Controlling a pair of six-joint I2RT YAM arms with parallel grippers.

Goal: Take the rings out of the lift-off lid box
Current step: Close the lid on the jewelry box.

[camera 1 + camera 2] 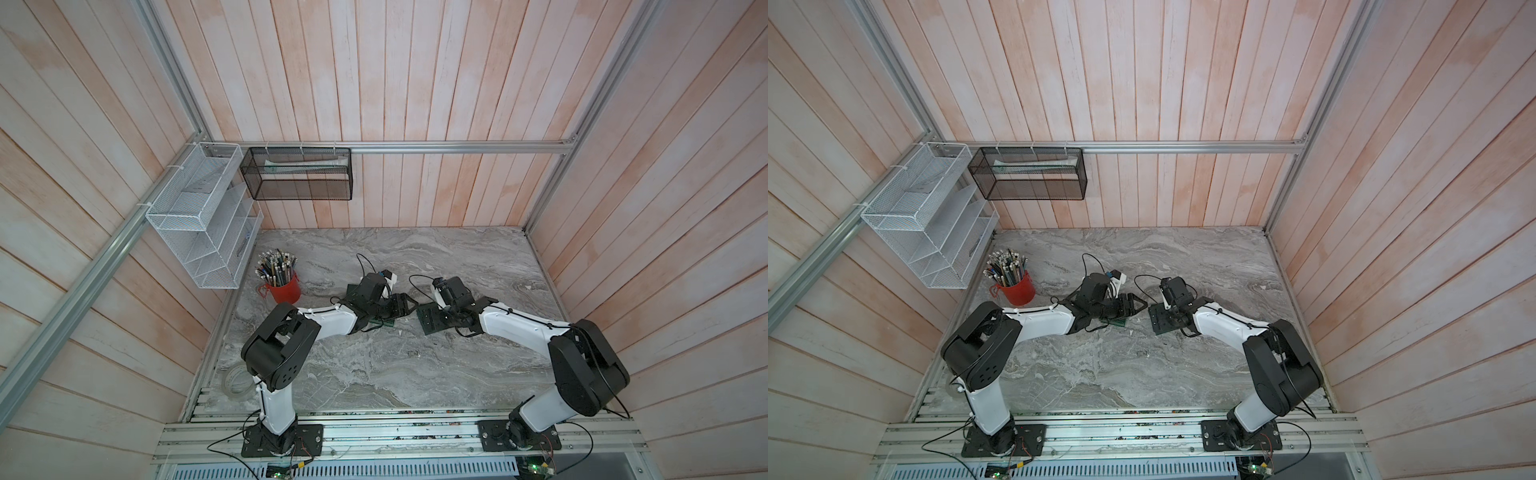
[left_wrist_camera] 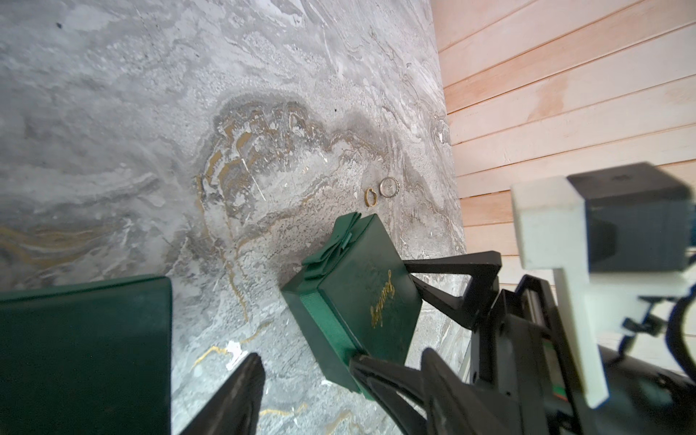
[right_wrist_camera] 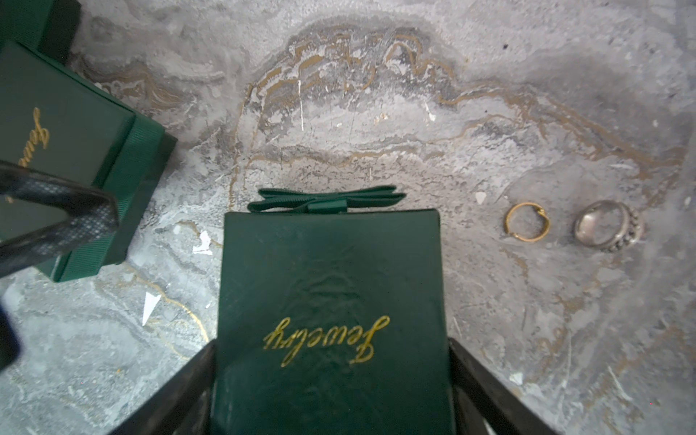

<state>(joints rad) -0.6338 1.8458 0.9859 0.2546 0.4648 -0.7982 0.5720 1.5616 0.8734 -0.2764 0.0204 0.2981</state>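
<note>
the right gripper [image 3: 331,350] clamps the dark green bow-topped cardboard jewelry box [image 3: 331,271] near the two small metal rings [image 3: 621,243] lying on the grey marble tabletop [image 3: 376,113]; a sideways swing would likely scatter them.

A robotics lab cell: aluminium framing [image 1: 457,146], plank walls [image 1: 415,75], left arm [image 1: 328,322] and right arm [image 1: 515,328] bolted beside a marble-look tabletop [image 1: 395,365].

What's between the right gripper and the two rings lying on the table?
Only its own load: the right gripper is closed on the green box, filling the jaws. The gold ring and silver ring lie bare on the table beside that box, nothing covering them.
</note>
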